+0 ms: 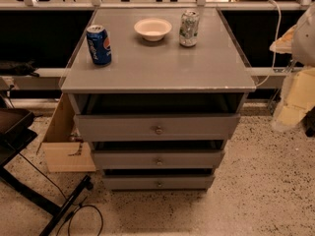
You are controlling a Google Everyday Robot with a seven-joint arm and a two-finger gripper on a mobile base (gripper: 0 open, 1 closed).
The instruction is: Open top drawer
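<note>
The top drawer (118, 127) is the widest of three grey fronts of a grey cabinet, with a small round metal knob (158, 130) at its centre. A dark gap shows between its upper edge and the cabinet top. Its front sits about in line with the cabinet's front edge. My gripper (294, 102) is a pale white and yellowish shape at the right edge of the view, to the right of the cabinet and well apart from the knob. It holds nothing that I can see.
Two smaller grey drawer fronts (123, 160) (128, 183) lie below. On the cabinet top (157, 68) stand a blue Pepsi can (99, 44), a white bowl (153, 29) and a green-white can (188, 28). A cardboard piece (64, 146) and a black stand (29, 191) with a cable are at the left on the speckled floor.
</note>
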